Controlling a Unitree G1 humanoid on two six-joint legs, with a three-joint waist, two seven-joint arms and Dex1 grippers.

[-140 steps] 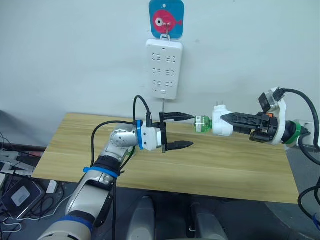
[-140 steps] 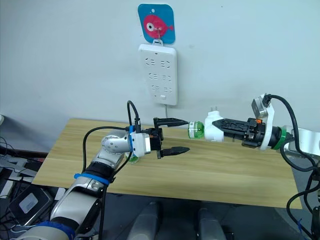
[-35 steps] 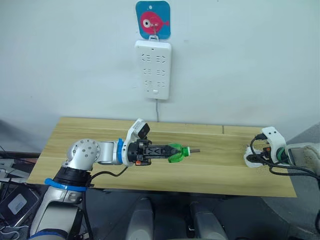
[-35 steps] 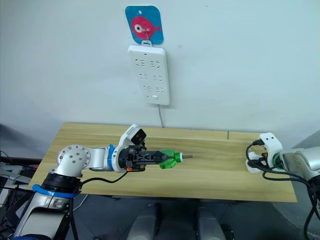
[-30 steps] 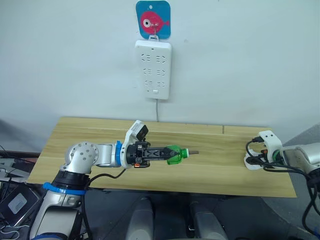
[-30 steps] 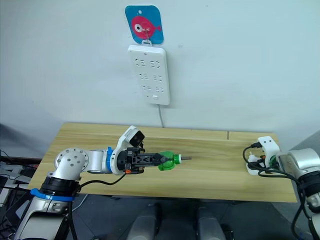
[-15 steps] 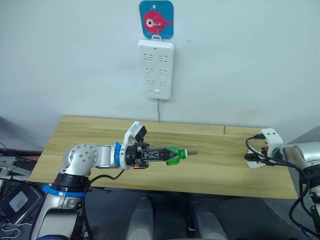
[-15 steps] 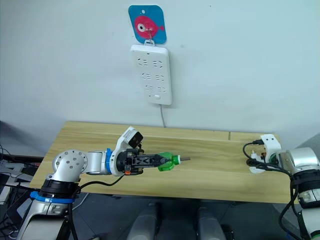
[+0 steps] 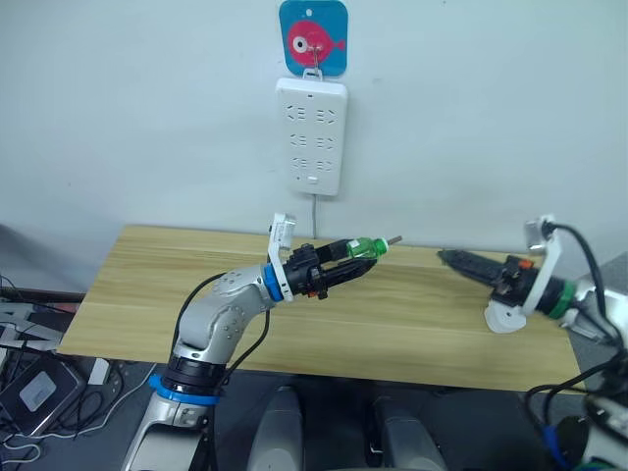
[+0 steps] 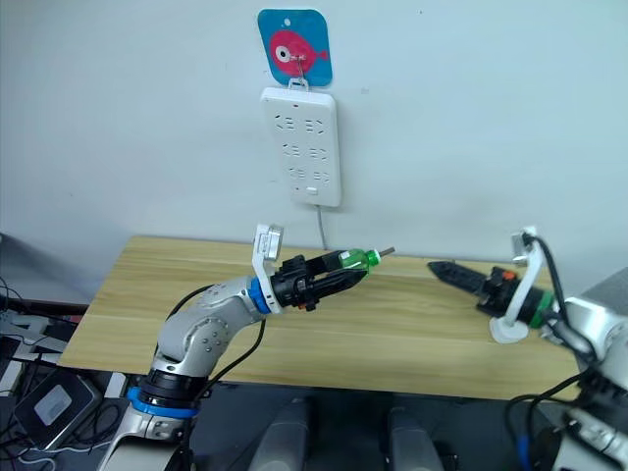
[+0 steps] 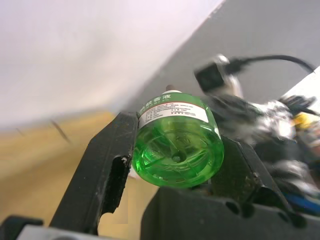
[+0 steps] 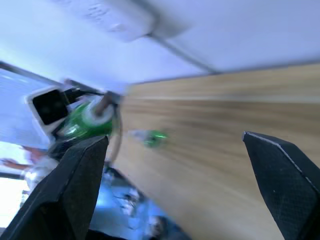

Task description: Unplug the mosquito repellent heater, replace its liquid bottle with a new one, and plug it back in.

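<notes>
Left pincer point(image 9: 365, 257) pinches a green bottle point(image 9: 365, 246) over the table point(image 9: 128, 285); right pincer point(image 12: 185, 187) spread.

- The table point(image 9: 412, 324) has a light wood-grain top, smooth with a faint sheen.
- The bottle point(image 11: 177, 145) in the left gripper point(image 9: 345, 263) is clear green plastic, glossy, with a white paper-like printed label round its shoulder.
- The left gripper's fingers point(image 11: 102, 175) are black plastic, matt and slightly grainy.
- The right gripper's fingers point(image 12: 80, 175) look the same matt black.
- The power strip point(image 9: 310, 137), upper middle of the frame, is smooth white plastic with a soft gloss.
- The fish hanger point(image 9: 313, 36) above it is blue, flat and shiny, like plastic.
- The wall point(image 9: 137, 108) is plain, matt pale grey-white.
- The white piece point(image 9: 502, 316) at right on the table looks like smooth plastic.
</notes>
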